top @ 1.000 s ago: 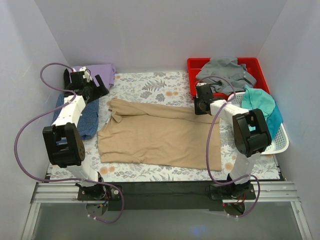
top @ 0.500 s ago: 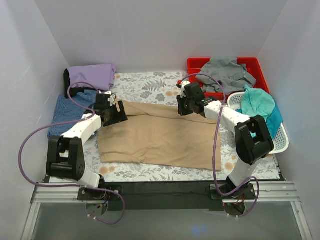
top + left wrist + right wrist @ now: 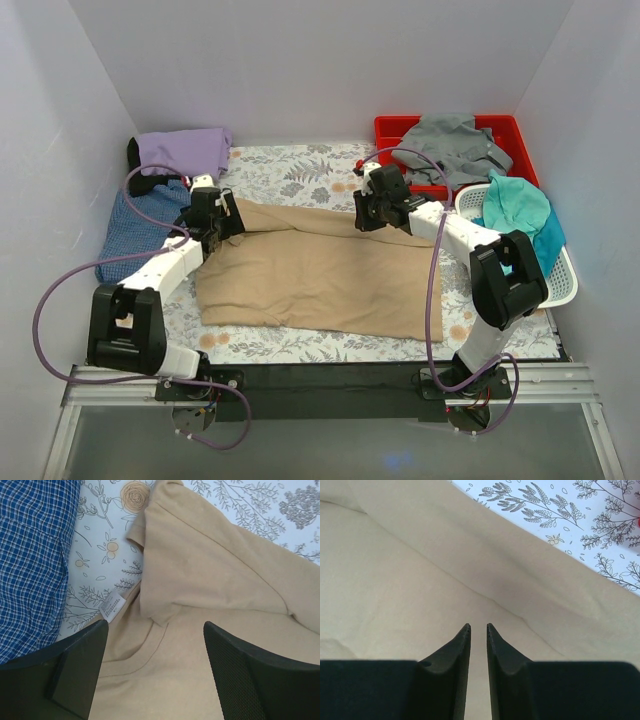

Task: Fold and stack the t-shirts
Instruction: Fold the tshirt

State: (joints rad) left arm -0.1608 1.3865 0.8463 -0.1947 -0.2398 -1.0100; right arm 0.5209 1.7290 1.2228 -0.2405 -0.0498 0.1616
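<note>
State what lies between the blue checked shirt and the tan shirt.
Only floral table cover and the white label of the tan shirt; left wrist view shows it.

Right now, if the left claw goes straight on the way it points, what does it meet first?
The tan t-shirt. The open left claw points down at its neckline, just beside the white label. Depth is unclear, but nothing shows between the claw and the cloth.

Left gripper (image 3: 155,626) jaws wide apart; right gripper (image 3: 478,626) jaws nearly together
</note>
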